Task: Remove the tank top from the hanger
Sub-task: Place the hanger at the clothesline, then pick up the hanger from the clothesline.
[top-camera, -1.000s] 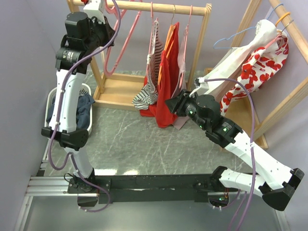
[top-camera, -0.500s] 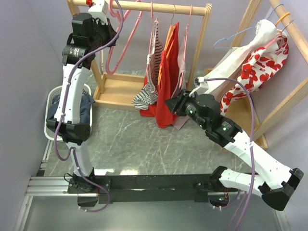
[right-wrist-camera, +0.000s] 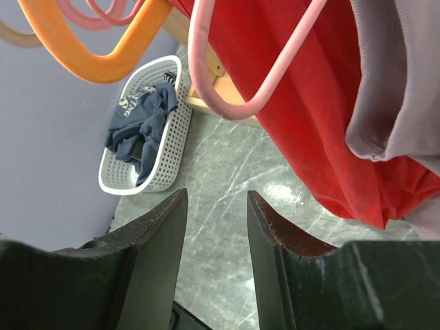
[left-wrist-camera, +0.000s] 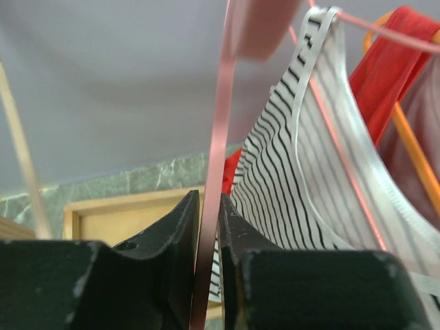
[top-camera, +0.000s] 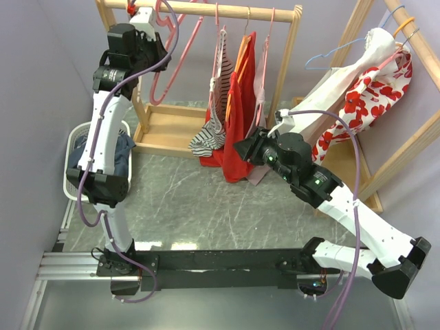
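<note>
A striped tank top (top-camera: 212, 127) hangs on a pink hanger on the wooden rail (top-camera: 227, 10); it also shows in the left wrist view (left-wrist-camera: 295, 172). Beside it hang a red top (top-camera: 240, 117) on an orange hanger and a mauve top (top-camera: 260, 89) on a pink hanger. My left gripper (top-camera: 152, 15) is up at the rail's left end, starting to open around the wire of an empty pink hanger (left-wrist-camera: 221, 137). My right gripper (top-camera: 238, 148) is open (right-wrist-camera: 214, 199) and empty, low beside the red top (right-wrist-camera: 309, 103).
A white basket (top-camera: 70, 187) with dark blue clothes stands on the floor at the left, also seen from the right wrist (right-wrist-camera: 110, 185). A second wooden rack at the right carries a red-flowered garment (top-camera: 364, 96) and a blue hanger (top-camera: 330, 55).
My left arm has moved down and slightly to the right, still at the rail's left end, its gripper starting to open around the pink hanger. My right arm has barely shifted.
</note>
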Controlling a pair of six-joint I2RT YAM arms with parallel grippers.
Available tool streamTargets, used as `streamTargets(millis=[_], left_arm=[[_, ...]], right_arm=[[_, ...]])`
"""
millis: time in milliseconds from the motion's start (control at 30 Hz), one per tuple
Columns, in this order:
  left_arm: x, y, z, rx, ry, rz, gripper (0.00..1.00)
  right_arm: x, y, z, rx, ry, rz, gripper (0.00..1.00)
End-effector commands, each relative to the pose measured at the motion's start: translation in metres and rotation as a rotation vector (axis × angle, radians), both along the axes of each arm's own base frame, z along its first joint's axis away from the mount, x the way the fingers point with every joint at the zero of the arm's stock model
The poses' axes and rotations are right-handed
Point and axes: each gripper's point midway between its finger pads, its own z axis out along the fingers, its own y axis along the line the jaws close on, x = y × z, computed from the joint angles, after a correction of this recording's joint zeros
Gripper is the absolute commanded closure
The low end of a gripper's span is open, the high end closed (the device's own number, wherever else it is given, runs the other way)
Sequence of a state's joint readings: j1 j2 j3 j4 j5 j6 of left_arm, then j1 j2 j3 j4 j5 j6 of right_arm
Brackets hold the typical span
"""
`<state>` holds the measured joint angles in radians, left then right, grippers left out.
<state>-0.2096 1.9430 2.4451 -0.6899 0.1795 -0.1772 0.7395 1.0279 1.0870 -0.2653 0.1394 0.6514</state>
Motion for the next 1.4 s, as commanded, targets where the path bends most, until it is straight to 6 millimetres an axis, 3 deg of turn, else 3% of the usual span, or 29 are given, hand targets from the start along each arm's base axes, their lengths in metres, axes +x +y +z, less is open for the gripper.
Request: streamTargets(millis=[0, 133, 200, 300, 433, 467, 533, 600, 633, 667, 733, 800, 933, 1200, 1267, 1333, 1367], left_arm=[[-0.020, 0.011, 0.016, 0.006, -0.018, 0.026, 0.77], [-0.034, 0.015, 0.032, -0.008, -0.053, 0.036, 0.71], [-0.037, 0.017, 0.034, -0.015, -0.057, 0.046, 0.56], [-0.049, 0.019, 0.045, -0.033, -0.088, 0.049, 0.25], [-0.075, 0.024, 0.069, -0.062, -0.150, 0.050, 0.14], [-0.078, 0.024, 0.065, -0.063, -0.141, 0.048, 0.08], [-0.093, 0.025, 0.077, -0.080, -0.172, 0.039, 0.07], [-0.099, 0.025, 0.073, -0.091, -0.161, 0.037, 0.03], [-0.109, 0.025, 0.080, -0.099, -0.182, 0.025, 0.02], [-0.110, 0.025, 0.070, -0.100, -0.161, 0.024, 0.02], [-0.127, 0.028, 0.081, -0.123, -0.192, 0.027, 0.02], [-0.133, 0.027, 0.073, -0.148, -0.182, 0.020, 0.01], [-0.168, 0.021, 0.092, -0.202, -0.243, -0.049, 0.01], [-0.213, -0.026, 0.105, -0.274, -0.275, -0.312, 0.02], [-0.212, -0.046, 0.094, -0.269, -0.236, -0.353, 0.02], [-0.190, -0.059, 0.072, -0.234, -0.176, -0.317, 0.03], [-0.190, -0.074, 0.064, -0.225, -0.157, -0.336, 0.07]], right_arm=[[0.005, 0.003, 0.012, 0.036, -0.031, 0.003, 0.52], [0.005, 0.003, 0.010, 0.035, -0.028, 0.000, 0.52], [0.005, 0.003, 0.010, 0.038, -0.028, 0.000, 0.52], [0.005, 0.003, 0.009, 0.034, -0.024, 0.001, 0.52], [0.006, 0.002, 0.010, 0.037, -0.029, -0.002, 0.52], [0.006, 0.002, 0.011, 0.039, -0.031, -0.003, 0.52], [0.006, 0.002, 0.011, 0.039, -0.029, -0.005, 0.52], [0.006, 0.002, 0.009, 0.039, -0.027, -0.007, 0.52], [0.006, 0.001, 0.011, 0.041, -0.032, -0.007, 0.52], [0.006, 0.001, 0.011, 0.042, -0.033, -0.008, 0.52], [0.006, -0.002, 0.013, 0.042, -0.037, -0.019, 0.52], [0.006, -0.005, 0.012, 0.039, -0.040, -0.035, 0.52], [0.007, -0.012, 0.017, 0.041, -0.057, -0.064, 0.51], [0.007, -0.019, 0.023, 0.046, -0.075, -0.097, 0.51], [0.007, -0.020, 0.023, 0.049, -0.075, -0.097, 0.51], [0.007, -0.020, 0.023, 0.051, -0.075, -0.099, 0.51], [0.007, -0.019, 0.024, 0.056, -0.078, -0.096, 0.51]])
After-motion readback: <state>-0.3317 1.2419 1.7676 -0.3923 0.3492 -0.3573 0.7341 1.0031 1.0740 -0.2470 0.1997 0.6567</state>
